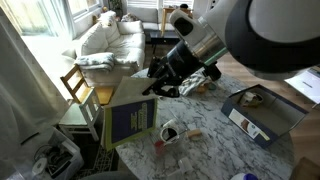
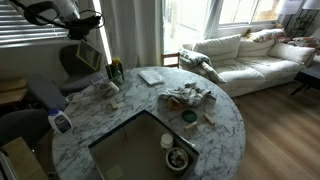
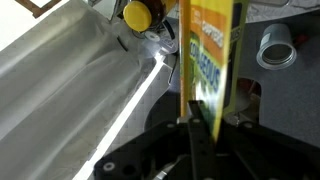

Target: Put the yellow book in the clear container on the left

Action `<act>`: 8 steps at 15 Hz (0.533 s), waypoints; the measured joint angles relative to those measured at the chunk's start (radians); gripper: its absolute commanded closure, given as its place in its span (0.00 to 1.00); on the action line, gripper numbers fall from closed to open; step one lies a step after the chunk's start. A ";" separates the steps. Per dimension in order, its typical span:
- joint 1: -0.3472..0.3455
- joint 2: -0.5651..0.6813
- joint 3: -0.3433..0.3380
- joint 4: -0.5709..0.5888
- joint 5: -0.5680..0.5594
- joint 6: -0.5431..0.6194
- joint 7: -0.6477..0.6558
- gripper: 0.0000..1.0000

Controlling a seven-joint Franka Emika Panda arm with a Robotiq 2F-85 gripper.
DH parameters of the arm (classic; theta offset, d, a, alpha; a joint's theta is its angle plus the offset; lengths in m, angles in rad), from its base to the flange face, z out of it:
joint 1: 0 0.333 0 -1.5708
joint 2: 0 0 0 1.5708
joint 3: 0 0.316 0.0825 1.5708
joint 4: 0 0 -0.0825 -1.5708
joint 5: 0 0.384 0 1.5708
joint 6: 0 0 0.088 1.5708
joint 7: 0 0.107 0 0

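Observation:
My gripper [image 3: 204,108] is shut on the upper edge of the yellow book [image 3: 210,40], which I see edge-on in the wrist view with its yellow printed cover showing. In both exterior views the book [image 1: 130,122] [image 2: 86,58] hangs from the gripper [image 1: 157,84] [image 2: 88,36] above the marble table. The clear container [image 3: 70,80] is a whitish translucent tray on the table. It is beside the book, not under it. It shows as a flat pale rectangle in an exterior view [image 2: 150,76].
A yellow-lidded amber jar [image 3: 137,14] [image 2: 117,72] stands between the book and the curtain. A white cup [image 3: 278,45] is to the right. A grey-blue open box [image 1: 262,110], a mug [image 1: 170,130] and small clutter [image 2: 187,97] lie on the table. A chair [image 1: 78,88] stands by the table's edge.

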 measured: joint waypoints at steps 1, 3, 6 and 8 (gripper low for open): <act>0.000 0.008 -0.002 0.006 0.005 0.000 -0.009 0.99; 0.000 0.013 -0.003 0.009 0.006 0.000 -0.012 1.00; 0.001 0.020 0.003 0.012 0.070 -0.009 -0.084 1.00; 0.001 0.037 0.008 0.032 0.194 -0.040 -0.225 1.00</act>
